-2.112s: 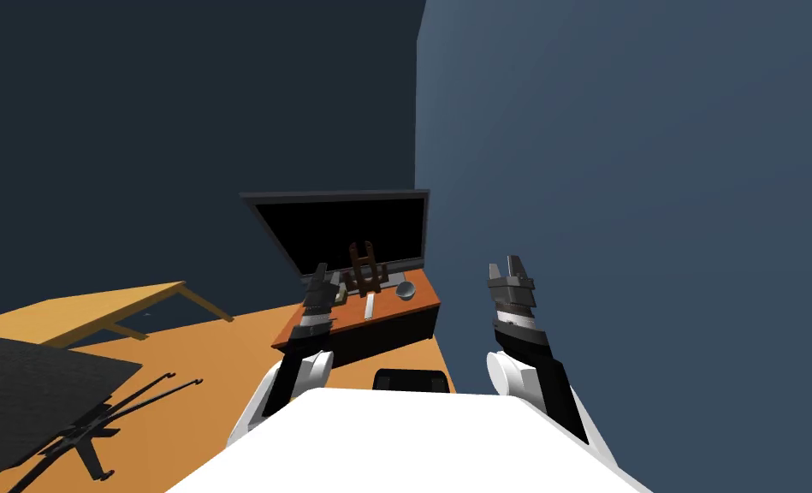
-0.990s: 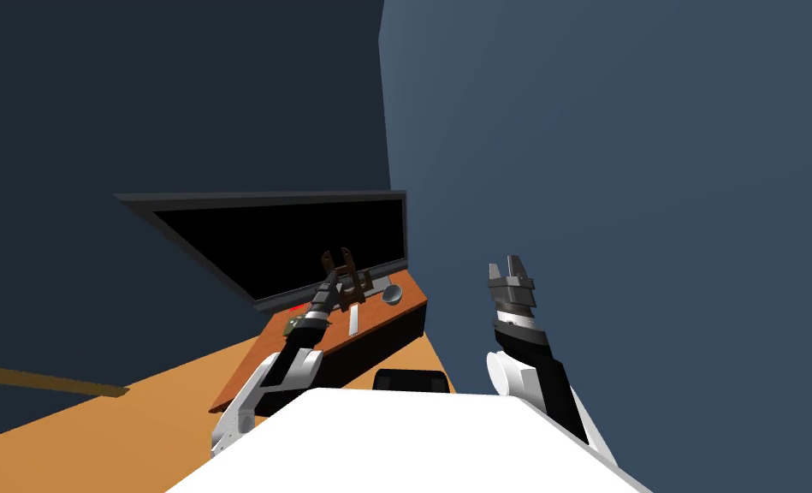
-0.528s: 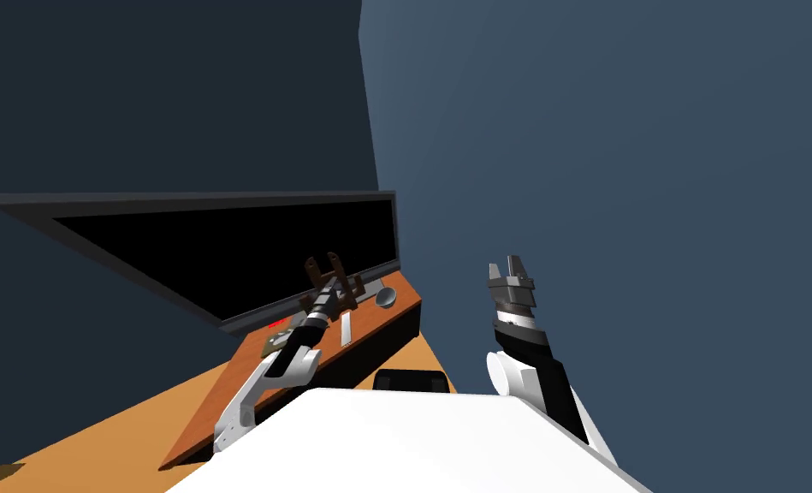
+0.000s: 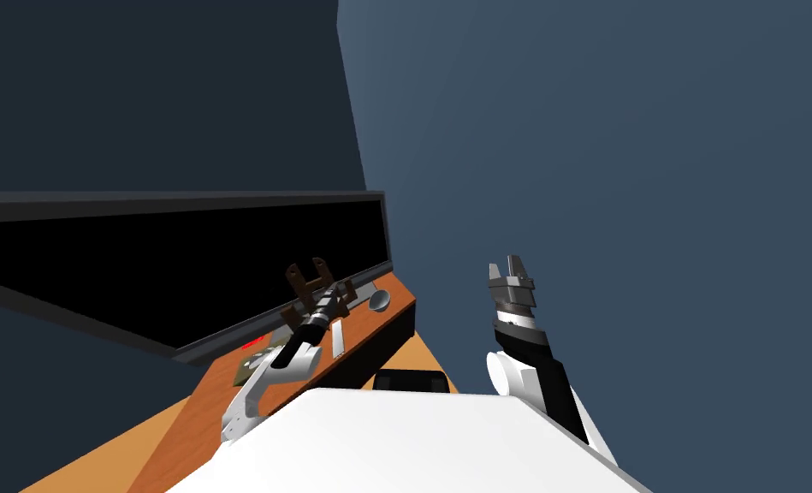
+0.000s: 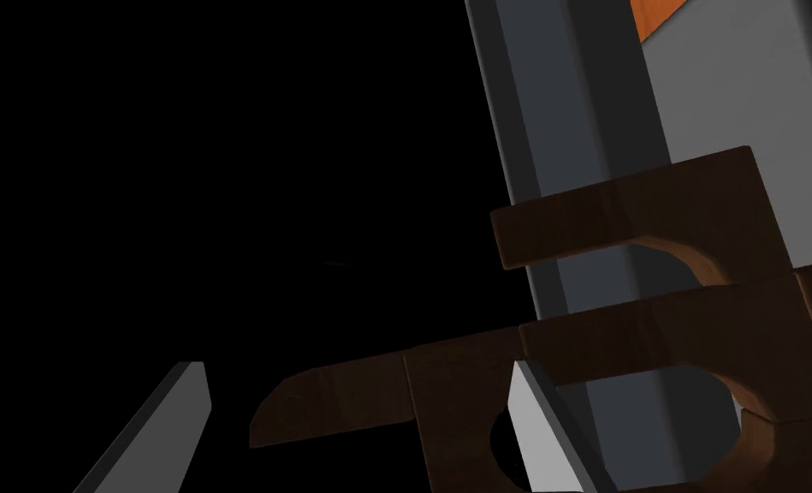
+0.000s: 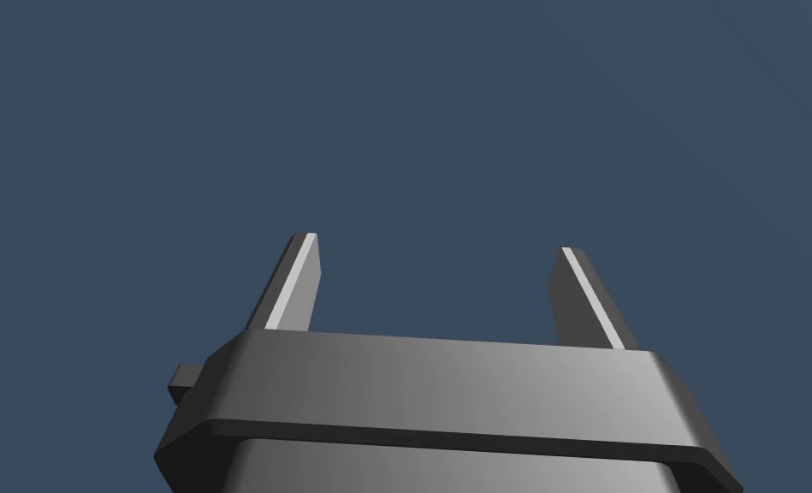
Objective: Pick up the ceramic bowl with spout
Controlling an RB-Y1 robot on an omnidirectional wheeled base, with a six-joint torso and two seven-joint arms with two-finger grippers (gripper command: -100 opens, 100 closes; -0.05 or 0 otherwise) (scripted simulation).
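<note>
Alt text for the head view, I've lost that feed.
Left gripper, open, reaches over a reddish-brown stand at a dark brown rack before a black screen; the grey bowl sits on the stand beside the rack, untouched. Right gripper is raised by the blue wall.

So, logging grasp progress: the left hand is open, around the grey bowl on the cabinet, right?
No: the left hand is open but at the brown rack; the grey bowl sits apart from it on the cabinet, as the head view shows.
</note>
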